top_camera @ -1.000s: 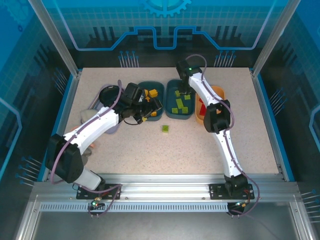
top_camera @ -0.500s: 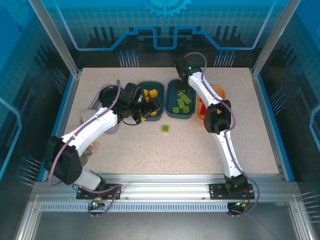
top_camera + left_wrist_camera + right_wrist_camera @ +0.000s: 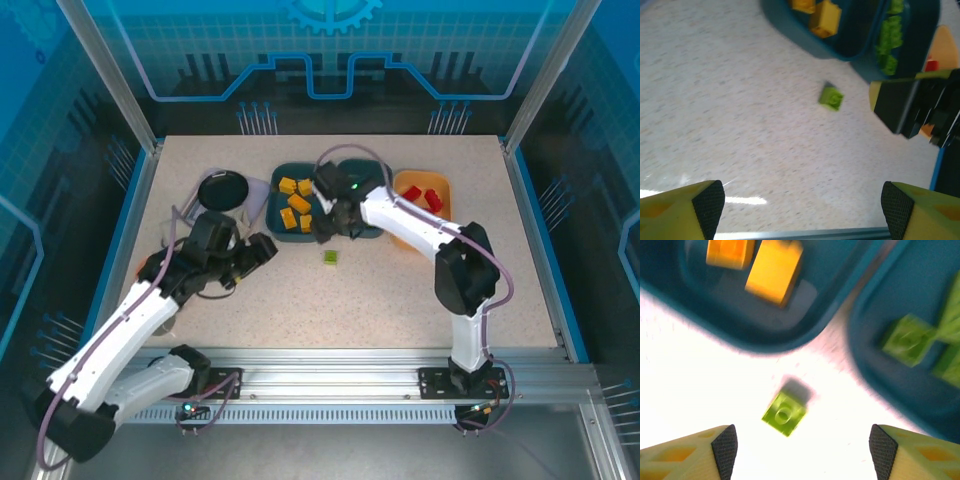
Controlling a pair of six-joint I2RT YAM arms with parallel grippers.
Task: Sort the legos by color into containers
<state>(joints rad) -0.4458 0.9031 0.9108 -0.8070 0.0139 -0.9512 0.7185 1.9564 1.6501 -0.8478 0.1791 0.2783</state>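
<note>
One loose lime green lego [image 3: 330, 257] lies on the table just in front of the containers. My right gripper [image 3: 328, 228] hovers over it, open and empty; in the right wrist view the lego [image 3: 784, 414] sits just ahead of the gripper [image 3: 804, 452]. The left teal tray [image 3: 276, 205] holds several orange-yellow legos [image 3: 298, 204]. The middle teal tray [image 3: 365, 170], partly hidden by my right arm, holds green legos [image 3: 910, 337]. Red legos [image 3: 432, 200] lie in the pale orange tray [image 3: 442, 183]. My left gripper [image 3: 262, 248] is open and empty, left of the loose lego [image 3: 831, 97].
A black round bowl [image 3: 223, 188] sits at the back left beside the trays. The right gripper's body [image 3: 915, 105] shows at the right of the left wrist view, near the tray corner [image 3: 840, 50]. Open tabletop [image 3: 400, 290] stretches along the front.
My left arm has pulled back from the yellow tray toward the near left. My right gripper swung from over the green tray to above the loose green lego, its jaws spreading wider.
</note>
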